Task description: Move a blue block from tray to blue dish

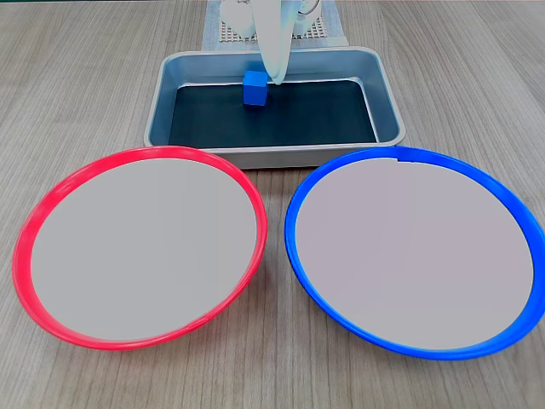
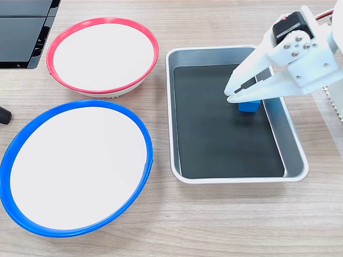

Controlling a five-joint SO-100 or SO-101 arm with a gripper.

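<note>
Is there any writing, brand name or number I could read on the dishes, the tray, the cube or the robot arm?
None that can be read. The blue dish, red dish, tray and block are all plain. The white gripper carries screws but no lettering. The dark panel at a fixed view's top left is unmarked too.
</note>
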